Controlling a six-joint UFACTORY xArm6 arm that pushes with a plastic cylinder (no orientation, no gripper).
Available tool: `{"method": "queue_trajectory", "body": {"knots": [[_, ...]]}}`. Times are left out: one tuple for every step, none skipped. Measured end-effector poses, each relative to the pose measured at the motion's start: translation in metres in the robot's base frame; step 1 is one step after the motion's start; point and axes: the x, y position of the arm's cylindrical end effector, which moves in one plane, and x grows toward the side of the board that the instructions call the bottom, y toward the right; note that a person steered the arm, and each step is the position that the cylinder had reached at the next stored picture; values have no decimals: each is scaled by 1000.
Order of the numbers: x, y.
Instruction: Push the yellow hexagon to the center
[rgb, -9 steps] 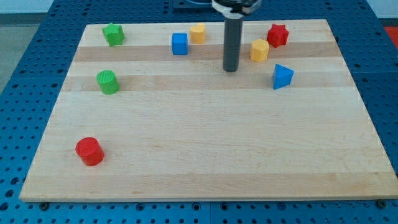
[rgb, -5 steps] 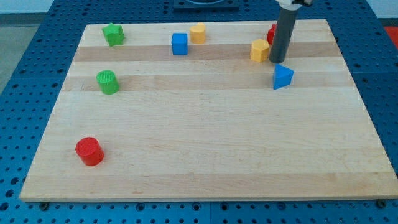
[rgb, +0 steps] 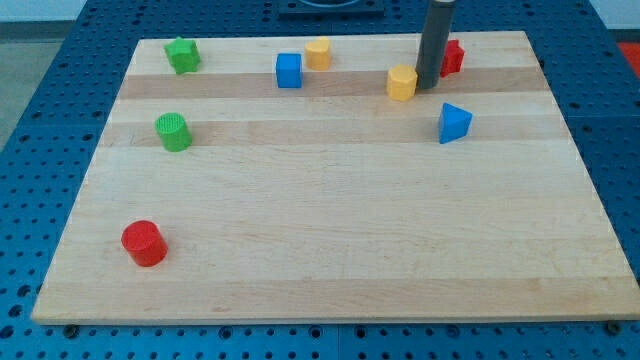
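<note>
The yellow hexagon (rgb: 402, 83) lies on the wooden board (rgb: 330, 230) near the view's top, right of centre. My tip (rgb: 427, 86) stands just right of it, touching or nearly touching its right side. The rod rises straight up and hides part of the red star (rgb: 453, 57) behind it.
A blue triangle (rgb: 454, 122) lies below and right of my tip. A second yellow block (rgb: 318, 52) and a blue cube (rgb: 289, 70) sit at the top centre. A green star (rgb: 183, 54), a green cylinder (rgb: 173, 131) and a red cylinder (rgb: 144, 243) are on the left side.
My tip swung right past the yellow hexagon, then came back left against its right side. The hexagon has slid slightly to the left.
</note>
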Motion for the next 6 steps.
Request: {"method": "queue_trajectory", "body": {"knots": [[0, -13], [-4, -29], [-7, -48], [-7, -65], [-7, -81], [-7, -102]]}}
